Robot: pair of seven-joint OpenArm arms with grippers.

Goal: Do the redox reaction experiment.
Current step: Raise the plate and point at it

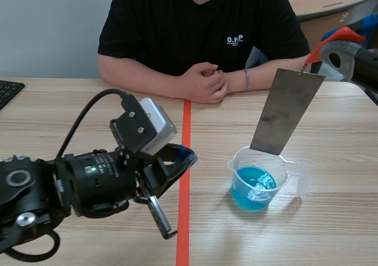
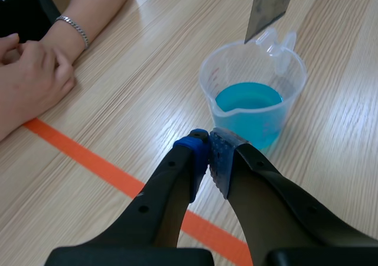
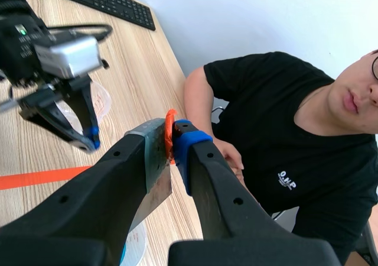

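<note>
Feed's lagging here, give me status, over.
Left pincer shut, empty, beside beaker. Right pincer shut on metal plate, hanging over beaker, not in blue liquid. Person's hands well beyond beaker.

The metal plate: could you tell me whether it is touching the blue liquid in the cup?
Apart. The left wrist view shows the metal plate ending by the cup rim, with bare inner wall between it and the blue liquid.

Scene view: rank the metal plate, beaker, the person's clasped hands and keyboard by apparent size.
1. The metal plate and the beaker: about alike, so not ranked.
2. The clasped hands, farther across the table.
3. The keyboard: only its corner shows.
</note>
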